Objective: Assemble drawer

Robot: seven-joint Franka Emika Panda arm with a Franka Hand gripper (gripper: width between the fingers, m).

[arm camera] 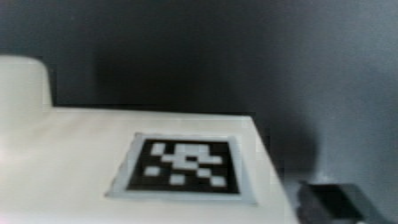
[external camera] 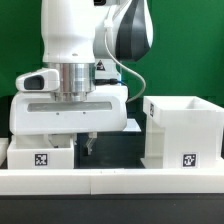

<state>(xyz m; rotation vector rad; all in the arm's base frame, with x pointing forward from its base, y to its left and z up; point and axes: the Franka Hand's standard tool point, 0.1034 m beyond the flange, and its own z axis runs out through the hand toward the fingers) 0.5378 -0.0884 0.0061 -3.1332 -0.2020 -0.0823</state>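
Observation:
In the exterior view the large boxy white housing (external camera: 181, 130) stands at the right with a square tag on its front. A small white tray (external camera: 40, 155) with a tag sits at the left behind the front wall. My gripper (external camera: 87, 144) points down astride that tray's right wall, low over the dark table. In the wrist view the tray's tagged white face (arm camera: 183, 165) fills the near side, and one dark fingertip (arm camera: 338, 202) shows beside its edge. The other finger is out of that view, and I cannot tell the jaws' gap. I see part of another white object at the far left edge of the exterior view.
A low white border wall (external camera: 110, 180) runs along the front of the dark table (external camera: 115, 150). A green backdrop stands behind. The arm's wide white hand (external camera: 70, 112) hangs over the tray and part of the gap between tray and housing.

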